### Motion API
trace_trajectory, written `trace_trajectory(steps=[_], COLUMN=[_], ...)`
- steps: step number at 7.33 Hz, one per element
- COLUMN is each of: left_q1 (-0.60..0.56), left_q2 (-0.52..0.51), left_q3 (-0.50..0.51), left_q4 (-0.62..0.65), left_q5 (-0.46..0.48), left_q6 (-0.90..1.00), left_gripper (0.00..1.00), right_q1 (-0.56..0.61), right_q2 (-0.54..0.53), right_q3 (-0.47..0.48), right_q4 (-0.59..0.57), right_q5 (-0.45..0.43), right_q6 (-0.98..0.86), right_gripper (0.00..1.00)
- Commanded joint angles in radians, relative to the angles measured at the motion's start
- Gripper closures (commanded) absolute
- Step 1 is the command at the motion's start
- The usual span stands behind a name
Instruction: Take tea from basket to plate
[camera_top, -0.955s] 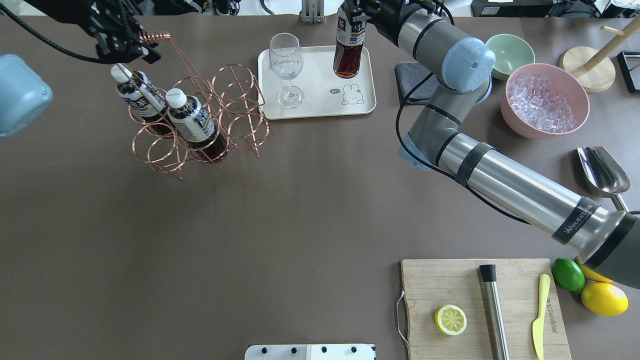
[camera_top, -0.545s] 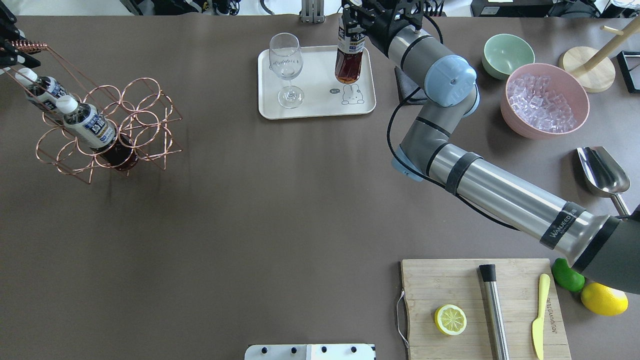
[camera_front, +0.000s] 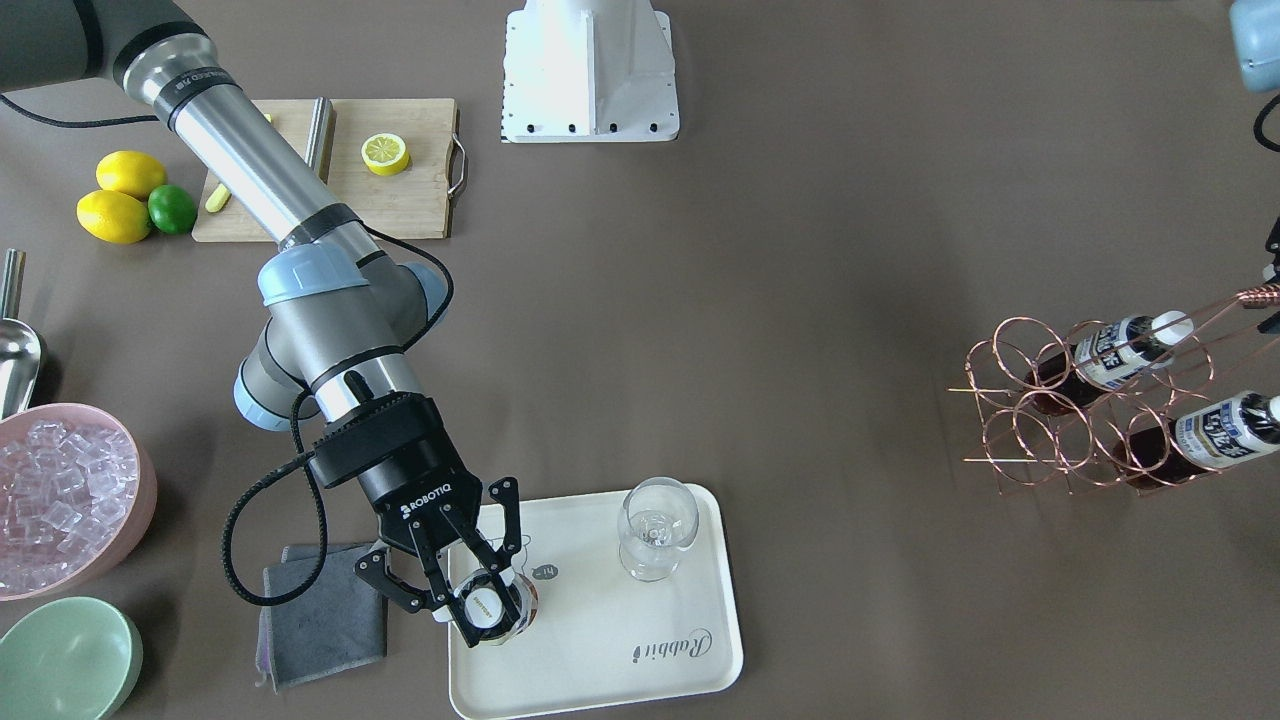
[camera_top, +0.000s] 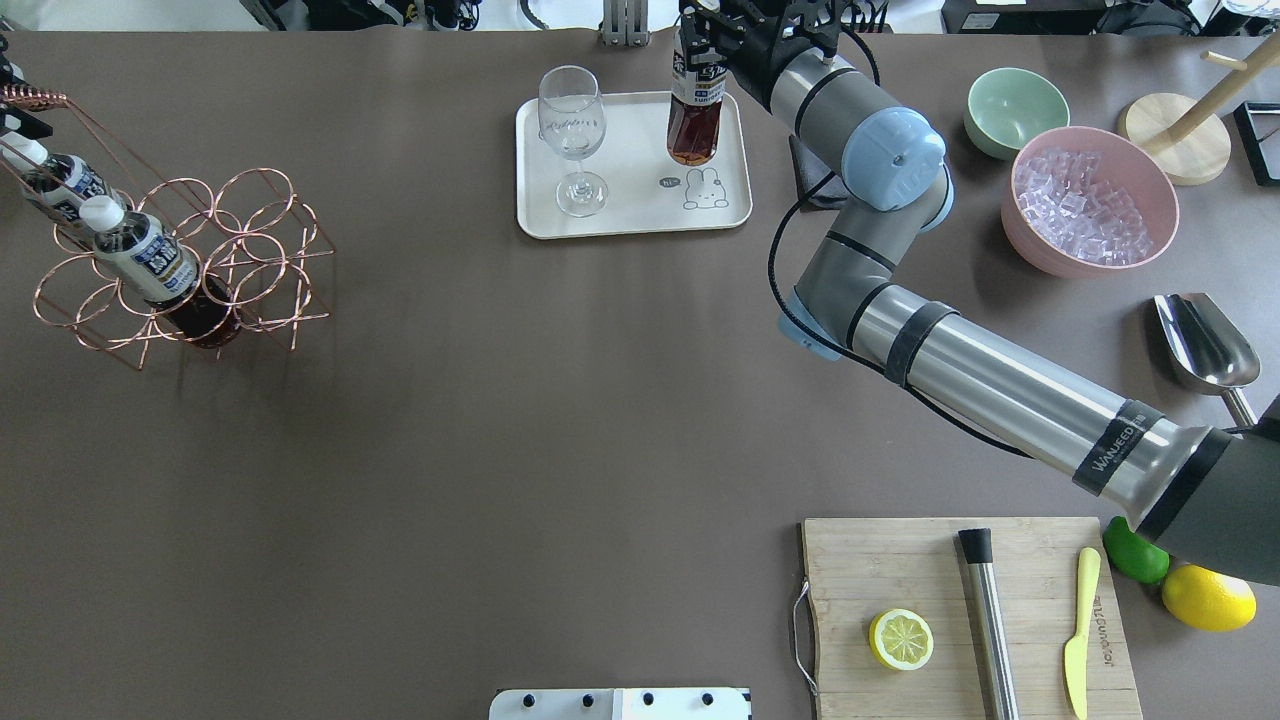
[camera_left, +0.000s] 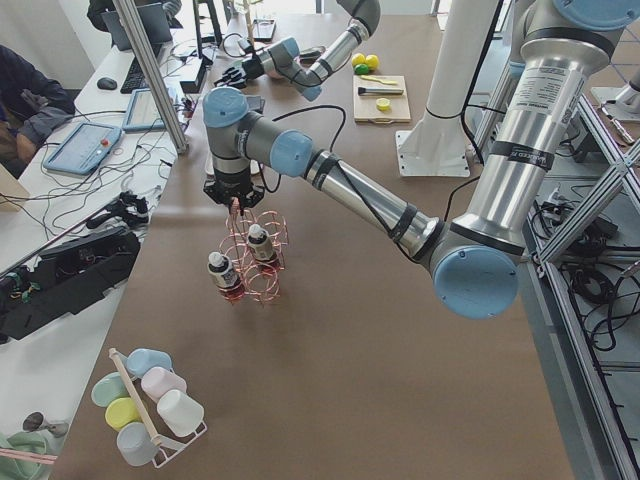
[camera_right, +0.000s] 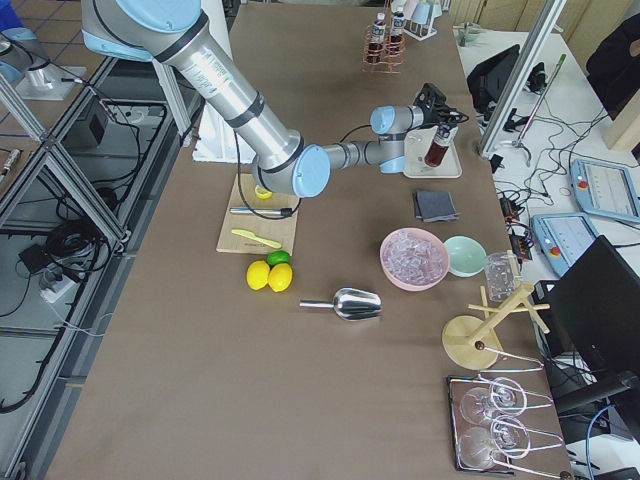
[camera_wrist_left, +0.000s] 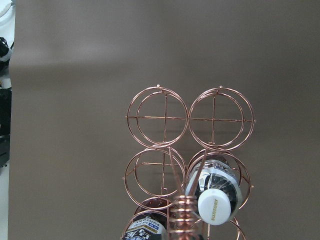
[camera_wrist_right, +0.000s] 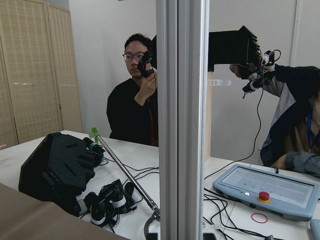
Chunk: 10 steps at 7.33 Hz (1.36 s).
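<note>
Copper wire formed the basket (camera_top: 235, 245) at the far left of the table (camera_top: 560, 420). Its coiled handle top was pinched by the left gripper (camera_top: 14, 98), fingers closed on it. Whether the basket's feet touched the tabletop could not be told. Two tea bottles (camera_top: 140, 262) leaned in the cells nearest that handle, white caps up. Further right lay the cream plate (camera_top: 630, 215), with a wine glass (camera_top: 572, 130) standing on its left half. Over its right half, just behind the small cartoon drawing, hung the third tea bottle (camera_top: 694, 125), base above the plate. The right gripper (camera_front: 478, 598) held it from the side, fingers clamped on the bottle's top. Right again lay a grey cloth (camera_front: 320, 620), then a green bowl (camera_top: 1015, 110) and a pink bowl (camera_top: 1045, 258) of ice.
</note>
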Motion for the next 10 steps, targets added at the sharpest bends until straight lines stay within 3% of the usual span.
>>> trace_trajectory(steps=[1, 7, 8, 9, 10], left_q1=[-0.084, -0.114, -0.114, -0.114, -0.112], left_q2=[-0.001, -0.002, -0.004, -0.005, -0.005], left_q3=[0.115, 0.187, 0.192, 0.198, 0.198], left_q4=[0.005, -0.001, -0.001, -0.004, -0.006], left_q5=[-0.006, -0.002, -0.002, -0.003, -0.005], left_q6=[0.16, 0.161, 0.161, 0.161, 0.161], left_gripper=[1.0, 1.0, 1.0, 1.0, 1.0], right_q1=[-0.012, -0.033, -0.033, -0.032, -0.032], right_q2=[0.0, 0.0, 0.0, 0.0, 0.002], right_q3=[-0.005, -0.011, -0.009, -0.006, 0.0], right_q4=[-0.001, 0.0, 0.0, 0.0, 0.002], right_q5=[-0.01, 0.01, 0.01, 0.011, 0.024], right_q6=[-0.025, -0.027, -0.027, -0.027, -0.027], right_gripper=[1.0, 1.0, 0.61, 0.48, 0.24])
